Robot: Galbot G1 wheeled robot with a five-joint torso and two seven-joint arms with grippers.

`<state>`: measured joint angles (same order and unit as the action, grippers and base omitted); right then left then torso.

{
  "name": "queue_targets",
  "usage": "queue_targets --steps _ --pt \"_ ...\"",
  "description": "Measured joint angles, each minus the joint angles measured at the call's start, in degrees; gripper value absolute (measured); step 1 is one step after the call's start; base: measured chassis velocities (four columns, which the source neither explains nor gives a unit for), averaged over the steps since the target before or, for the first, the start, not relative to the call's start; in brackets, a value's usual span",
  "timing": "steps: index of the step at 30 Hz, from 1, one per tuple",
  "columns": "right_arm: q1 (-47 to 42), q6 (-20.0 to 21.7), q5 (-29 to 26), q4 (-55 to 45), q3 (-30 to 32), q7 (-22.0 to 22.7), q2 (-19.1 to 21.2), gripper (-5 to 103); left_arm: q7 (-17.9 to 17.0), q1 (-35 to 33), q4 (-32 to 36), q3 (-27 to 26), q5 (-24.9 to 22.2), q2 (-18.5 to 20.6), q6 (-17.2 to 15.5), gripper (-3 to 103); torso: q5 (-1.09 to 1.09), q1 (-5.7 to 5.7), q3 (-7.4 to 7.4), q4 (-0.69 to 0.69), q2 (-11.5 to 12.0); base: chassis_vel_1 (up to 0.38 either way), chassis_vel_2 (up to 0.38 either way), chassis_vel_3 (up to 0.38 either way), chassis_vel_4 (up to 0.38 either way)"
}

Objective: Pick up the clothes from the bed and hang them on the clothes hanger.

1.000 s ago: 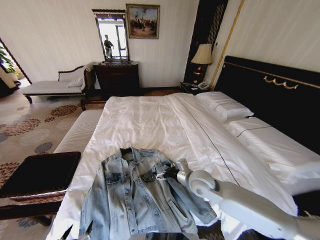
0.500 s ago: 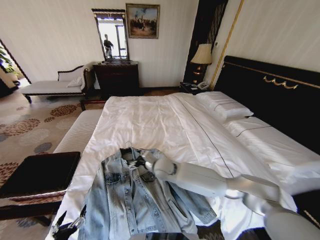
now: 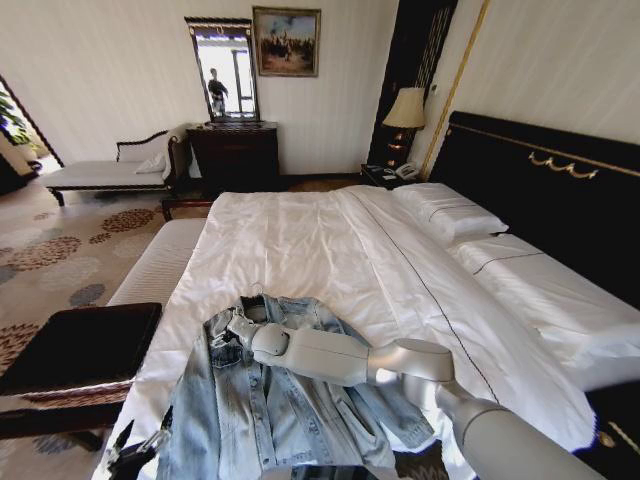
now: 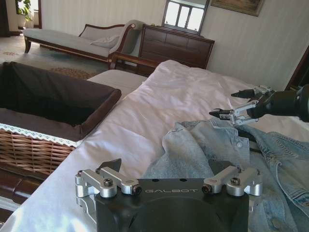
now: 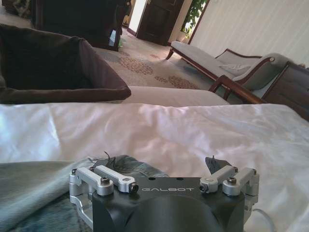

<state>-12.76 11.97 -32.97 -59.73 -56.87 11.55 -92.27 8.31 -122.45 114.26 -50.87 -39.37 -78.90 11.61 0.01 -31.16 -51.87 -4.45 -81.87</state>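
Note:
The light-blue denim clothes (image 3: 270,405) lie spread, front up, on the bed's white sheet (image 3: 320,250) near its foot. A thin silvery hook (image 3: 256,296), apparently the clothes hanger's, pokes out at the collar; the rest of the hanger is hidden. My right arm reaches across the jacket, and its gripper (image 3: 226,328) hangs open just over the collar's left side, also seen in the left wrist view (image 4: 240,104). In its own view the right gripper (image 5: 159,162) stands open above denim (image 5: 34,191). My left gripper (image 3: 135,455) is low by the jacket's left sleeve, open (image 4: 166,166).
A wicker basket with a dark liner (image 3: 80,345) stands left of the bed's foot, beside a pale padded bench (image 3: 150,265). White pillows (image 3: 450,215) and the black headboard (image 3: 540,190) lie to the right. A chaise (image 3: 100,172) and dresser stand by the far wall.
My right arm has swung left across the jacket, carrying its gripper from the jacket's right chest to the collar's left side. The left gripper has shifted slightly at the lower left.

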Motion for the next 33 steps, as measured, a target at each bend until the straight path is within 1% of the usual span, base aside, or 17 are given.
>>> queue_targets --steps 5,12,15,16,18,21,28,33 --pt "0.3 -1.2 2.8 5.7 0.7 0.4 -0.4 100 -0.1 0.0 0.8 0.2 0.0 -0.1 -0.1 100 -0.02 0.01 0.00 -0.07 0.0 0.000 0.000 0.000 0.000" --pt "1.2 -1.5 5.6 9.6 2.6 1.8 -0.2 100 -0.1 -0.5 1.8 0.4 0.2 -0.2 -0.1 100 -0.01 0.00 0.00 -0.06 0.0 0.000 0.000 0.000 0.000" --pt "1.7 -1.7 8.4 12.9 1.7 1.7 -0.1 100 -0.1 -0.3 2.0 0.6 0.5 -0.1 -0.2 100 -0.01 0.01 0.00 -0.03 0.0 0.000 0.000 0.000 0.000" --pt "1.7 -1.7 8.4 12.9 1.7 1.7 -0.1 100 -0.1 -0.3 2.0 0.6 0.5 -0.1 -0.2 100 -0.01 0.01 0.00 -0.03 0.0 0.000 0.000 0.000 0.000" --pt "2.1 -2.1 10.4 15.1 0.6 1.5 0.0 100 -0.1 -0.1 2.3 0.8 0.5 0.0 -0.5 100 -0.01 0.01 0.00 -0.06 0.0 0.000 0.000 0.000 0.000" --pt "2.4 -2.9 14.6 17.0 -1.0 1.2 0.0 100 -0.1 0.1 2.4 0.8 0.4 0.0 -0.5 100 0.00 0.00 -0.01 -0.05 0.0 0.000 0.000 0.000 0.000" --pt "2.2 -3.6 16.8 17.7 -1.9 0.8 0.1 100 -0.1 0.3 2.3 0.9 0.1 0.2 -0.6 100 0.00 0.01 0.00 -0.04 0.0 0.000 0.000 0.000 0.000" --pt "2.2 -4.8 18.2 19.3 -2.9 -1.0 0.1 100 -0.3 0.7 2.6 0.9 0.0 0.2 -1.1 100 0.00 0.01 0.00 -0.05 0.0 0.000 0.000 0.000 0.000"
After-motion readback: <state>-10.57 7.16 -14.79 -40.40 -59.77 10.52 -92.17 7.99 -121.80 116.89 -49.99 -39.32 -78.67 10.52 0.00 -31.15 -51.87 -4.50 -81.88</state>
